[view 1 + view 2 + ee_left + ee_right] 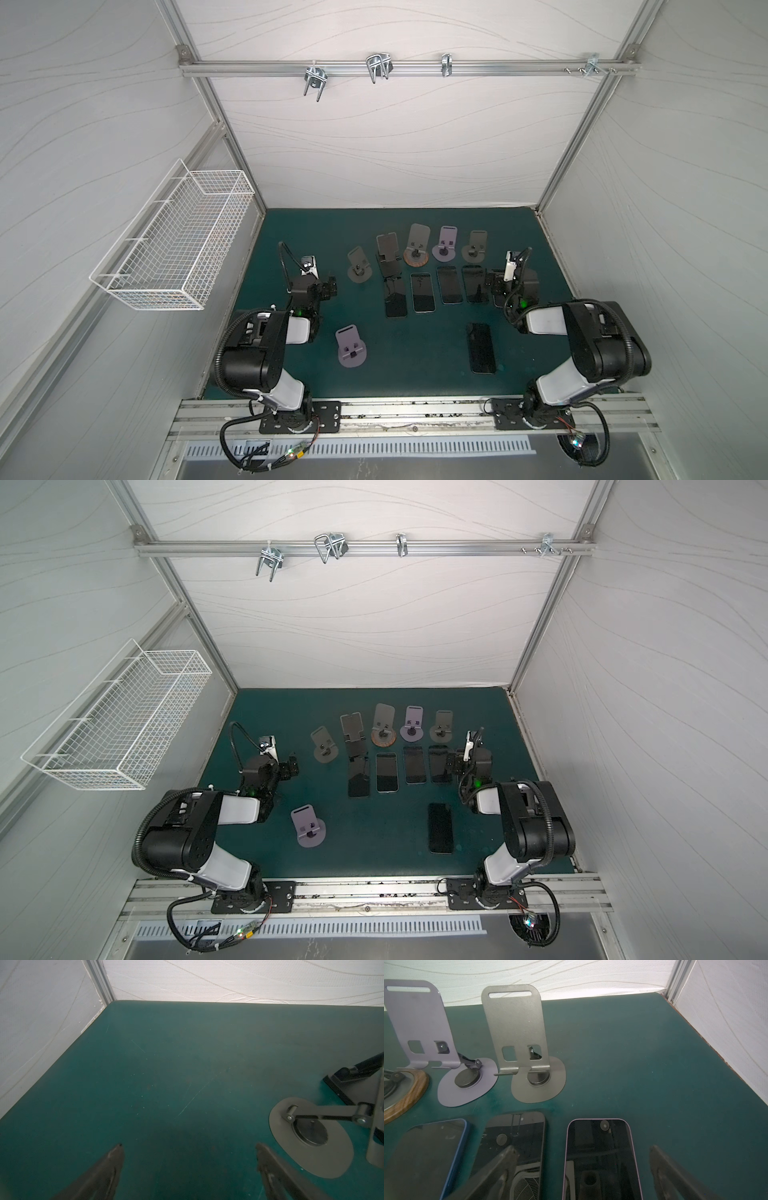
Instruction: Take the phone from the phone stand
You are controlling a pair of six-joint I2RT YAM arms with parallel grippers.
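Six phone stands and six dark-screened phones are on the teal-green mat. Five stands form a row at the far side: a grey metal stand, a black folding stand, a grey stand on a round wooden base, a lilac metal stand and a second grey metal stand. The sixth, a lone lilac stand, sits towards the front, near the left arm.

Five phones lie flat, screens up, in a row just in front of the far stands. The sixth, a lone black phone, lies flat towards the front right, well apart from every stand.

Left gripper: jaws spread wide, nothing between them, over bare mat just beside the first grey stand's round base.

Right gripper: jaws spread wide, holding nothing. It is positioned over the lilac-rimmed phone at the right end of the row, one finger to either side. The phone lies flat on the mat. Neither finger touches it.
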